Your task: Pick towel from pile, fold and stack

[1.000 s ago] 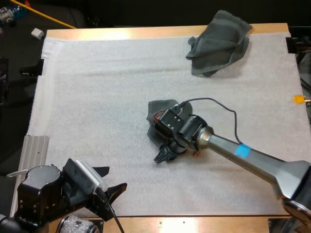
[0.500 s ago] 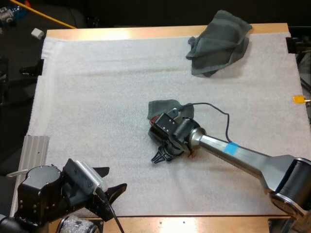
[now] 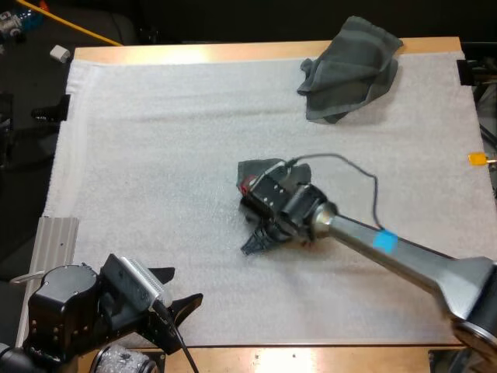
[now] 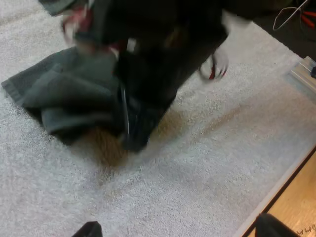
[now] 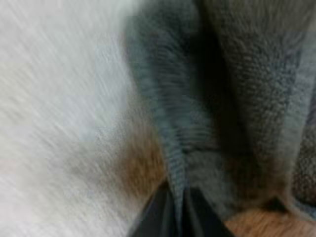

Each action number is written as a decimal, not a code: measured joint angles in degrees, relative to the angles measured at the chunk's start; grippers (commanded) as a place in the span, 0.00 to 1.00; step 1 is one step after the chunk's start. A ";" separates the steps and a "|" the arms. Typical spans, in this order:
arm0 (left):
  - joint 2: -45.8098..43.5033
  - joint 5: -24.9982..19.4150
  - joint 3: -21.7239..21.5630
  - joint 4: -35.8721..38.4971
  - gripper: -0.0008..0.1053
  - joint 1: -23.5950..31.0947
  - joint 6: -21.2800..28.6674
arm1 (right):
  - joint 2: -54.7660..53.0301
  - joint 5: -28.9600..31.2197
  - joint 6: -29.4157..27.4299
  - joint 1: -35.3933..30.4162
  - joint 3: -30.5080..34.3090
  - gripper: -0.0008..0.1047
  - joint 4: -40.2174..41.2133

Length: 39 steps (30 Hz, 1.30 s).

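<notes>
Your right gripper [image 3: 255,242] is sitting mid-mat, right on the towel [image 3: 260,169], which is lying bunched beneath the wrist and trailing from the fingertips toward the table's far side; I judge any pull will be working along that line. The fingers are pinching narrowly on a thin fold of the towel's edge (the right wrist view is showing the hem pressed between them), low over the white mat [image 3: 155,155]. Your left gripper [image 3: 177,289] is sitting at the near left corner, fingers spread wide and holding nothing, well apart from the towel, so the right arm is much nearer. The pile [image 3: 349,70] is lying crumpled at the far right.
</notes>
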 measured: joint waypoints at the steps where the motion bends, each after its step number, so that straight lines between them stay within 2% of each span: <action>1: 0.00 0.00 0.00 0.00 0.57 0.00 0.00 | -0.13 0.05 -0.04 0.00 -0.04 0.01 0.05; 2: 0.00 0.00 0.00 0.00 0.57 0.00 0.00 | -4.10 1.40 -0.63 0.00 -1.66 0.01 0.70; 9: 0.00 0.00 0.00 0.00 0.58 0.00 0.00 | -8.68 3.89 -2.08 0.00 -3.96 0.01 1.67; 17: 0.00 0.00 0.00 0.00 0.58 0.00 0.00 | -16.95 6.06 -3.97 0.00 -15.36 0.01 2.55; 26: 0.00 0.00 0.00 0.04 0.57 0.00 0.00 | -17.22 6.98 -3.95 -0.66 -24.39 0.01 5.27; 35: 0.00 0.00 0.00 0.04 0.58 0.00 0.00 | -17.22 7.13 -3.83 -0.68 -23.04 0.02 4.86; 39: 0.00 0.00 0.00 0.04 0.58 0.00 0.00 | -17.22 5.38 -3.63 -0.56 -19.60 0.02 8.77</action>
